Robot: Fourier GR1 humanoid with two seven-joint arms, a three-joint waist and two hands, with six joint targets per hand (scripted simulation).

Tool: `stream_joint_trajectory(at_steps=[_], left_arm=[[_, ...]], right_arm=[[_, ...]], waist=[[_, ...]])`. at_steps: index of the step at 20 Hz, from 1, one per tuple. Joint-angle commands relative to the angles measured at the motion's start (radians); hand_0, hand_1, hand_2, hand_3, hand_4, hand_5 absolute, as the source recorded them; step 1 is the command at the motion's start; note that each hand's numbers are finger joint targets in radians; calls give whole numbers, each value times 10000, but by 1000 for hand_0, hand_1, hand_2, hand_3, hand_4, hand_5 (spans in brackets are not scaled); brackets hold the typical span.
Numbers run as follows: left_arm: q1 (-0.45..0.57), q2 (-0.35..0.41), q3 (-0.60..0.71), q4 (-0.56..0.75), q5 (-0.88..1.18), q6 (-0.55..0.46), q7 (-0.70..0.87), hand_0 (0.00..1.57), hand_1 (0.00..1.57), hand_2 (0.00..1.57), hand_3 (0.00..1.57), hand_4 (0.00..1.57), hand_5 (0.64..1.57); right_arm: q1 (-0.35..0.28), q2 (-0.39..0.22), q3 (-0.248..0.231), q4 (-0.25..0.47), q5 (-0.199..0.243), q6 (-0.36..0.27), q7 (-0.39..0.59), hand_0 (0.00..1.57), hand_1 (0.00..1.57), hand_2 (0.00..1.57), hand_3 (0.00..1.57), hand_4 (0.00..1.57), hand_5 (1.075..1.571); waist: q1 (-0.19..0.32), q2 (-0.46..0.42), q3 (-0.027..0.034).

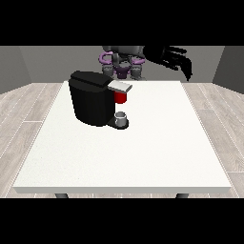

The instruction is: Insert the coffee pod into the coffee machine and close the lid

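White tabletop (pixel 143 157) fills the near part of the front view, bare at its front half; further back, left of centre, stands the black coffee machine (pixel 91 97), with a small grey cup (pixel 122 117) on its drip base at the machine's right side. Silver lid (pixel 119 86) sticks out over the cup, roughly level, and a red piece (pixel 121 97) shows right under it, most likely the coffee pod sitting in or at the brew slot (can't confirm how deep it is seated). Hand at the view's right (pixel 174 58) is raised well above and behind the tabletop's far right edge, well apart from the machine, fingers spread and pointing down-right, holding nothing. Other hand is not visible, only the torso and purple arm parts near the top centre. Judgement: pod looks already at the machine, with the lid already closed over it, so the job looks done and the hand only has to stay clear. To do it well: keep the hand up and well apart from the machine, don't sweep sideways or the cup below may get knocked.
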Motion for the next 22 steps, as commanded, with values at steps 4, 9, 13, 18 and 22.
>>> stream_joint_trajectory(at_steps=[4,9,13,18,22], left_arm=[[-719,81,-267,-333,106,-243,412,0,0,0,0,297,1571],[-564,-349,-695,-695,-283,165,264,0,0,0,0,322,1571],[-374,-525,-862,-900,-337,292,594,0,0,0,0,246,1571],[293,-359,-514,-650,-82,208,753,0,0,0,0,266,1571],[1378,-203,-212,-210,1,113,266,0,0,0,0,266,1571]], right_arm=[[-831,37,-483,684,-95,-392,-64,0,0,0,0,0,1571],[-461,297,-485,896,-107,-473,-814,0,0,0,0,101,1571],[-596,75,-742,986,-324,-232,-1044,0,0,0,0,0,1571],[546,976,-337,565,-599,456,-2178,0,0,0,0,172,1571],[2206,1542,197,177,-950,728,-2947,0,0,0,0,263,1571]], waist=[[586,633,2],[413,662,4],[366,328,5],[-346,-540,6],[-927,-1394,7]])
